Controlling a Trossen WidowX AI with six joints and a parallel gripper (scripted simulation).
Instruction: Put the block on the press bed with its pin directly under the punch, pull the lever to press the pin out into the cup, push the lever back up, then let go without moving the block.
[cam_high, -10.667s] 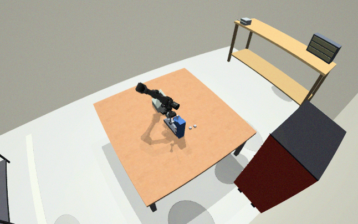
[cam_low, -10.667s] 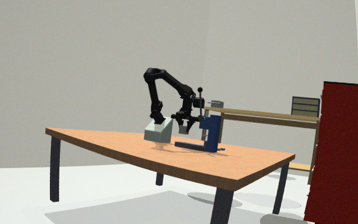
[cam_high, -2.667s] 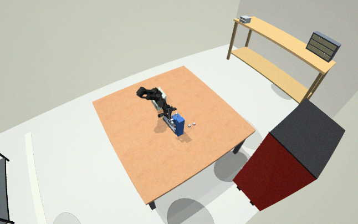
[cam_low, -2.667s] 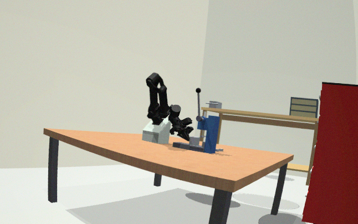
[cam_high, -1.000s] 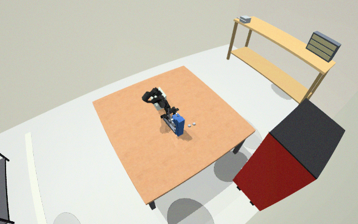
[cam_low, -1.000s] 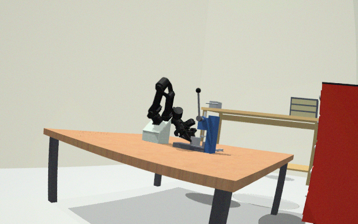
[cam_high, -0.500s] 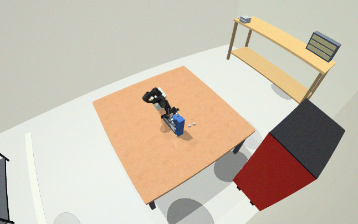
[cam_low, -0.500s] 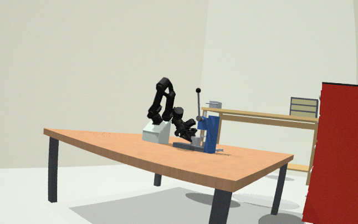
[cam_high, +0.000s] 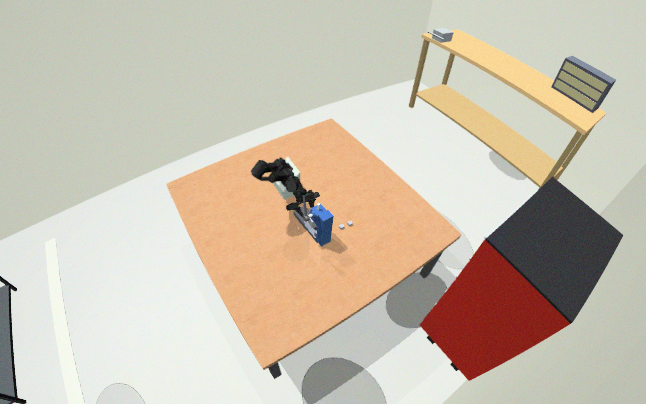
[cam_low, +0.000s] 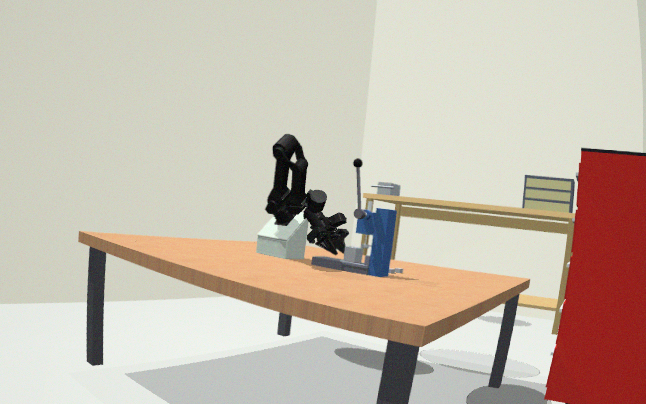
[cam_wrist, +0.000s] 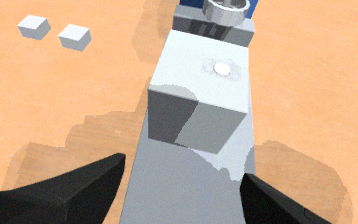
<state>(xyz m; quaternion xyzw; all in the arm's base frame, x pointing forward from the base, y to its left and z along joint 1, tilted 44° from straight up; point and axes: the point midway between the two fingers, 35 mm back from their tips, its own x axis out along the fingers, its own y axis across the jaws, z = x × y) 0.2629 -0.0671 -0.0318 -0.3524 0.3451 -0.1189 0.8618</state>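
We see a black arm (cam_low: 290, 172) bent over a wooden table (cam_low: 240, 270), its gripper (cam_low: 340, 250) low beside a pale block (cam_low: 353, 254) on the press's grey base (cam_low: 327, 263), a blue press column (cam_low: 383, 242), its lever (cam_low: 358, 187) upright, a red cabinet (cam_low: 607, 275) at our right.

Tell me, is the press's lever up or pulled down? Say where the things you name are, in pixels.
Up. In the exterior view, the lever (cam_low: 358, 190) stands nearly straight above the blue press (cam_low: 382, 240) (cam_high: 324, 227), its black knob (cam_low: 358, 163) at the top.
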